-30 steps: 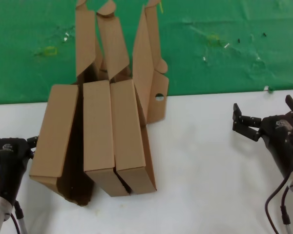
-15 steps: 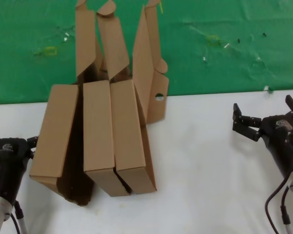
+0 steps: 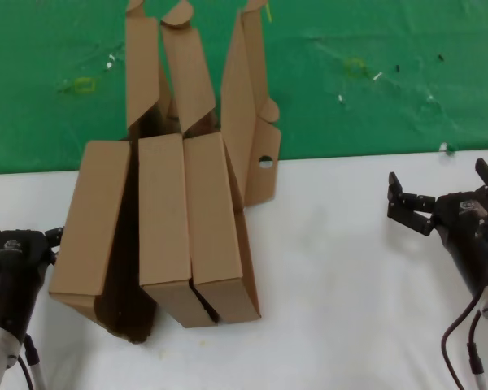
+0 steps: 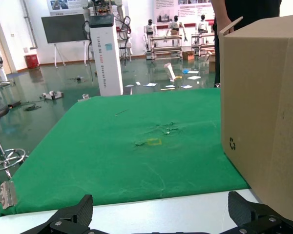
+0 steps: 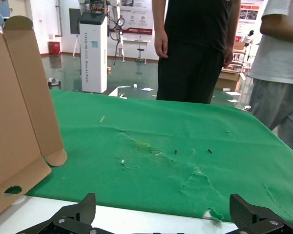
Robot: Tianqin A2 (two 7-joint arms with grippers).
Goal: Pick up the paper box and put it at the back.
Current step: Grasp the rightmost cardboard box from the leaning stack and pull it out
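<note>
The paper box (image 3: pixel 247 122) stands on edge at the right end of a row of like brown cartons (image 3: pixel 163 219). Its lid is up and a small round hole shows in one wall. It straddles the line between the white tabletop (image 3: pixel 350 284) and the green cloth (image 3: pixel 374 97). It also shows in the right wrist view (image 5: pixel 19 107). My left gripper (image 3: pixel 20 221) is open and empty, low on the table left of the cartons. My right gripper (image 3: pixel 443 183) is open and empty, on the table well right of the box. The left wrist view shows the leftmost carton (image 4: pixel 263 122).
The wrinkled green cloth (image 5: pixel 161 146) stretches behind the cartons with small specks and yellowish marks (image 3: pixel 80 84). Two people (image 5: pixel 195 48) stand beyond the cloth's far edge. The white tabletop lies bare between the cartons and my right gripper.
</note>
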